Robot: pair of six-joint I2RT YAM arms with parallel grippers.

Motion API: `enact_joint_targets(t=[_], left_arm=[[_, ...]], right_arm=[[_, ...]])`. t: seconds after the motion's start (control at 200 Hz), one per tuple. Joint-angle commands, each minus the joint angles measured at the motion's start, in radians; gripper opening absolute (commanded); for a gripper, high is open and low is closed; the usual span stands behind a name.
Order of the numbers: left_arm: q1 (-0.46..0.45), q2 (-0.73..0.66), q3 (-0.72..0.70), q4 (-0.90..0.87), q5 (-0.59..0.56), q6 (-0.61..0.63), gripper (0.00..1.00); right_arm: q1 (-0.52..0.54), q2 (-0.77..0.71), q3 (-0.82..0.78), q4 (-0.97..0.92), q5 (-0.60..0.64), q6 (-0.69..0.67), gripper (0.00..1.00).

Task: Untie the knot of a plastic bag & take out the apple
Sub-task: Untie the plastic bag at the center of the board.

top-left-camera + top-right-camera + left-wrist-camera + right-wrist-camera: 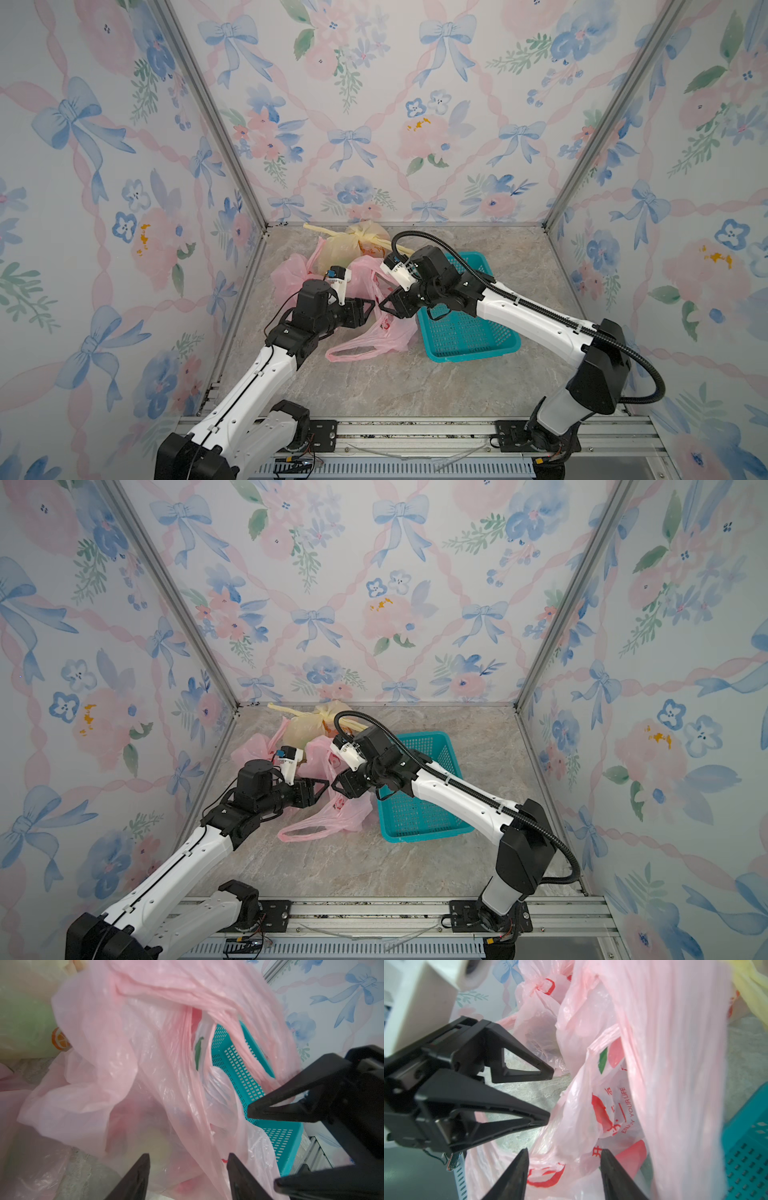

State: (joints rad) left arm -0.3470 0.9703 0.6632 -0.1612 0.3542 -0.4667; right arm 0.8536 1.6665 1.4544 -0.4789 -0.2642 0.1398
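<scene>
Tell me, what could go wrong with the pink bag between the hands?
The left hand and right hand are open, tips close together, so they might bump. The pink bag is thin and loose; a pinch might slip or tear it. Pulling could drag the teal basket beside it.

Both top views look down from high above the near edge of the table (374, 386). Wrist cameras sit close behind the left gripper (188, 1156) and right gripper (564, 1150), facing each other across the pink bag (124, 1064); both glimpse the teal basket (245, 1076).
</scene>
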Motion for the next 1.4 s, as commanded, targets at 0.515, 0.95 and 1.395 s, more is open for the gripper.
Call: enact_joint_targets(t=[0.515,0.95,1.395], left_arm=[[-0.01,0.13,-0.042,0.29,0.089,-0.089,0.58],[-0.021,0.228,-0.03,0.277,0.12,-0.075,0.04],[0.105,-0.075,0.007,-0.104,-0.076,0.025,0.0]], right_arm=[[-0.02,0.11,0.084,0.002,0.09,0.021,0.34],[-0.062,0.088,0.035,0.087,-0.001,0.053,0.0],[-0.294,-0.06,-0.099,0.192,0.009,0.076,0.0]])
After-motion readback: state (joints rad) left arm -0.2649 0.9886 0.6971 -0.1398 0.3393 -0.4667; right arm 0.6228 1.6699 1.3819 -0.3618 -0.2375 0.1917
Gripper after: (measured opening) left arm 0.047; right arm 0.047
